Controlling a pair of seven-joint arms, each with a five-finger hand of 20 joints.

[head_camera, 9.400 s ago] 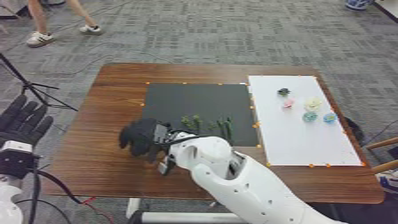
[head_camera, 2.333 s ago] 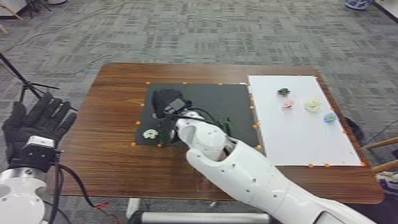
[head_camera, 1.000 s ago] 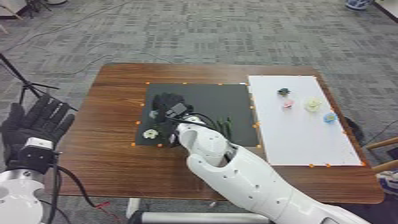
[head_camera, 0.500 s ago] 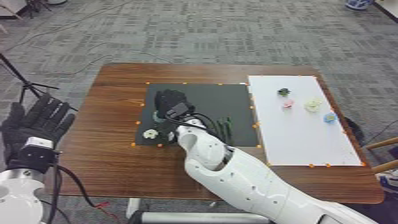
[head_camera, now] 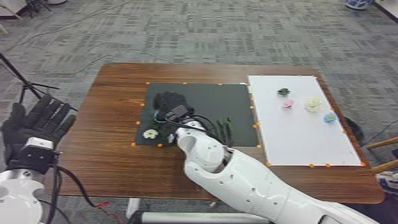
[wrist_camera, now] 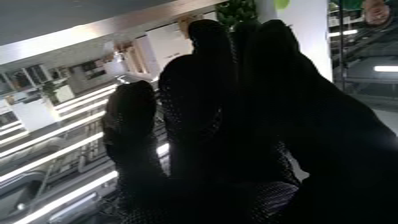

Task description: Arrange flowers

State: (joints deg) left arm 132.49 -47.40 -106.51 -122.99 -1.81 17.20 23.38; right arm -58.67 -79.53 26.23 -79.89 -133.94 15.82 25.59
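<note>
Well, in the head view my left hand (head_camera: 37, 127) is spread wide; the white flower (head_camera: 150, 134) lies near my right hand (head_camera: 170, 102). In the right wrist view ceiling lights (wrist_camera: 55, 137) show beyond that hand (wrist_camera: 222, 160); I can't tell its grip.

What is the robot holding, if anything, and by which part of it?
The left hand holds nothing; for the right hand, over the black mat, it cannot be told.
</note>
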